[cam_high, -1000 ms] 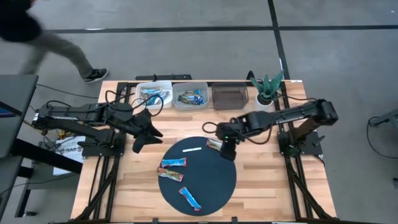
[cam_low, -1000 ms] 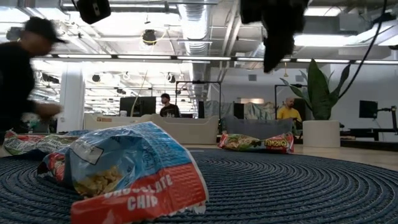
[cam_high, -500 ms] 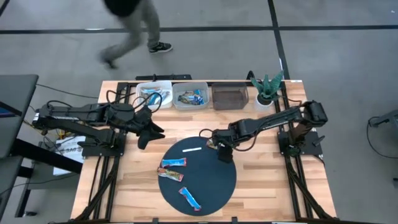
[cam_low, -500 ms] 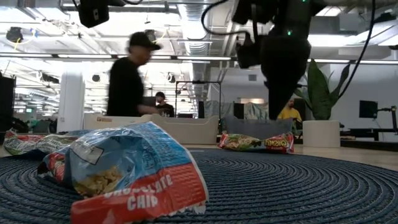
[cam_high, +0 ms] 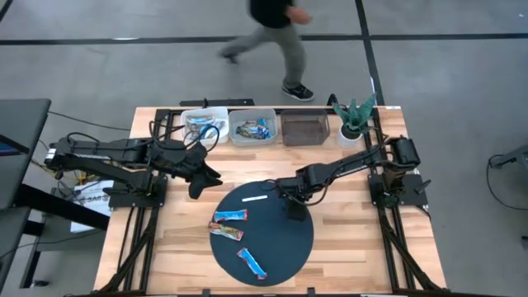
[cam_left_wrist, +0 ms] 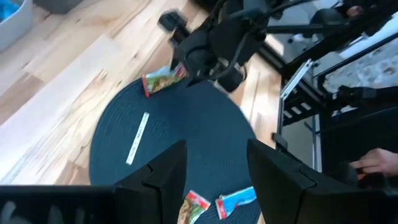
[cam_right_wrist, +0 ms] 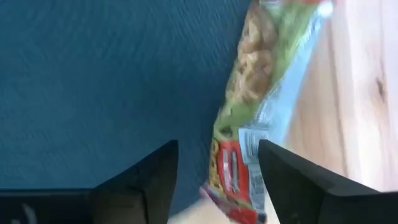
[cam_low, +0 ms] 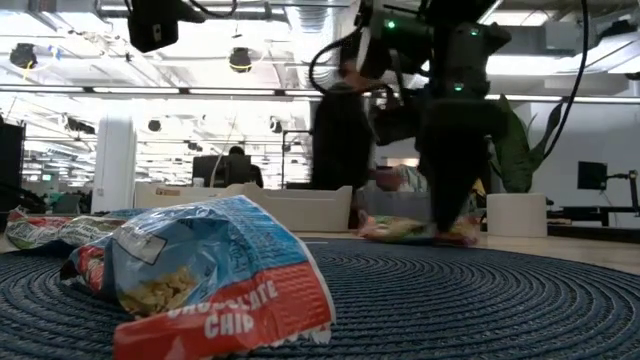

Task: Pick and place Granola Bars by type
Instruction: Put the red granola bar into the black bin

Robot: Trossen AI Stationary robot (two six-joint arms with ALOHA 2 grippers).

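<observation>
A granola bar in a green, silvery and red wrapper (cam_right_wrist: 249, 118) lies at the far right rim of the round dark blue mat (cam_high: 272, 239), half on the wood. My right gripper (cam_right_wrist: 214, 180) is open and low over it, one finger on either side of its red end; whether they touch it I cannot tell. Three more bars rest flat on the mat: blue and orange (cam_high: 229, 216), orange (cam_high: 227, 230) and blue (cam_high: 252, 262). My left gripper (cam_left_wrist: 214, 177) is open and hovers off the mat's far left side (cam_high: 202, 176).
A thin white strip (cam_high: 256, 199) lies on the mat. Three bins stand along the far edge: two with bars (cam_high: 205, 125) (cam_high: 252, 126) and a dark one (cam_high: 305, 129). A potted plant (cam_high: 355, 117) is beside them. A person (cam_high: 276, 33) walks past beyond the table.
My right gripper has come down from high over the mat to mat level, ending over the green bar. My left gripper has edged toward the table's right. A person has walked from left to right behind the far edge.
</observation>
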